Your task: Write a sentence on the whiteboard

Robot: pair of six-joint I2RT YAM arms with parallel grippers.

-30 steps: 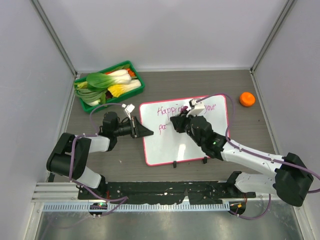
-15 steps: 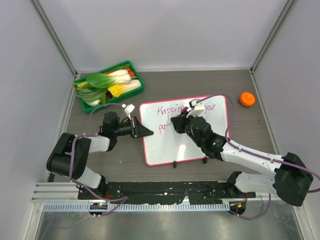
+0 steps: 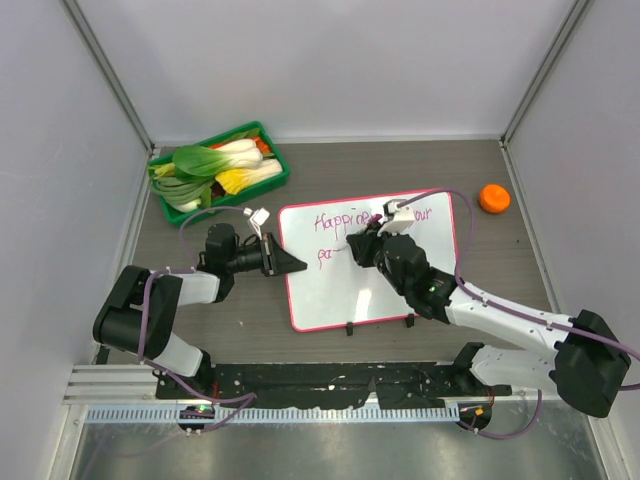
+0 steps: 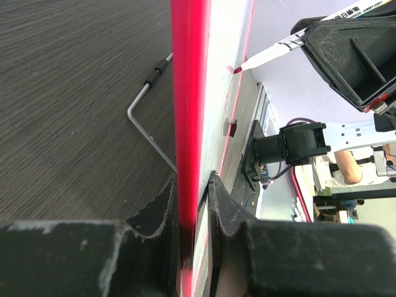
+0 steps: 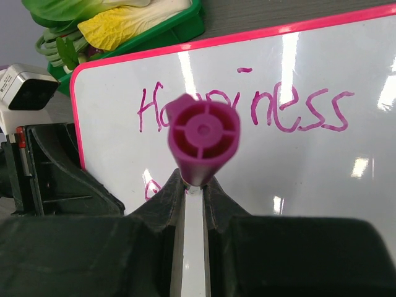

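Observation:
The whiteboard (image 3: 335,295), white with a pink-red frame, stands tilted on the table in the top view. My left gripper (image 3: 298,266) is shut on its left frame edge (image 4: 189,93), one finger on each side (image 4: 192,179). My right gripper (image 3: 352,245) is shut on a purple marker (image 5: 203,139), whose cap end faces the wrist camera. The marker's tip meets the board after the first letters of a second line (image 5: 150,189). The sentence (image 5: 297,111) reads "Happiness", and "your" (image 3: 432,213) stands further right. The arm hides the middle of the first line in the top view.
A green tray (image 3: 277,181) of leafy vegetables sits at the back left, close to the board's upper left corner. An orange round object (image 3: 494,198) lies at the back right. A bent wire leg (image 4: 145,117) props the board from behind. Two black feet stand at its near edge.
My right gripper has shifted slightly to the right and up with the marker, uncovering a short stroke on the second line. The left gripper and the board have not moved.

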